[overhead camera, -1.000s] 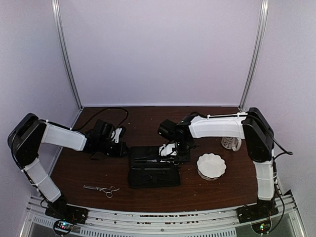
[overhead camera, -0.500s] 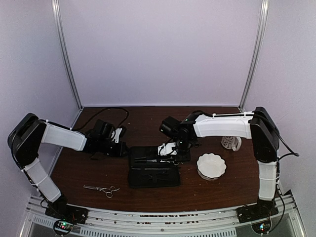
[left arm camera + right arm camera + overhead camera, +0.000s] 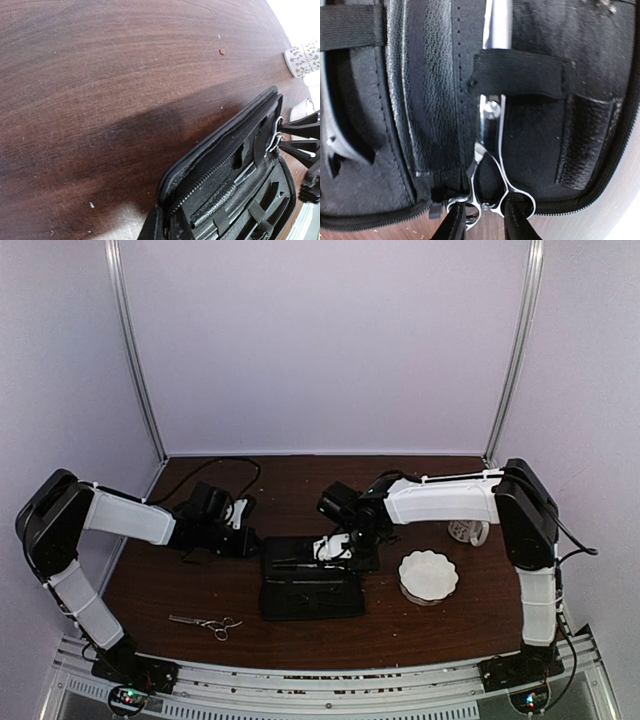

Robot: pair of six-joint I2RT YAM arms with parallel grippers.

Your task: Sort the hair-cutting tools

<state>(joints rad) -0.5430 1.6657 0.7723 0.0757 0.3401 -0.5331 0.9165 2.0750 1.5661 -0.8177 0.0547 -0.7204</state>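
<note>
The right gripper [image 3: 484,221] hangs over the far half of the flat black fabric zip case [image 3: 310,596], which lies open at the middle of the brown wooden table [image 3: 180,590]. Its 2 fingers [image 3: 453,223] stand slightly apart, their tips over the looped rings of a slim silver pair of scissors [image 3: 492,107]. The blades of that pair are tucked under a black elastic strap [image 3: 520,72] inside the case, and whether the tips touch the rings cannot be told. A second slim silver pair of scissors [image 3: 205,623] lies loose on the table near the left front edge, well apart from both arms. The left gripper [image 3: 238,535] sits closed on the case's edge at its far left corner. A white scalloped bowl [image 3: 428,575] stands right of the case. Against the frame 1 second earlier, the right wrist has shifted slightly left over the case; the left arm, loose scissors and bowl are unmoved.
</note>
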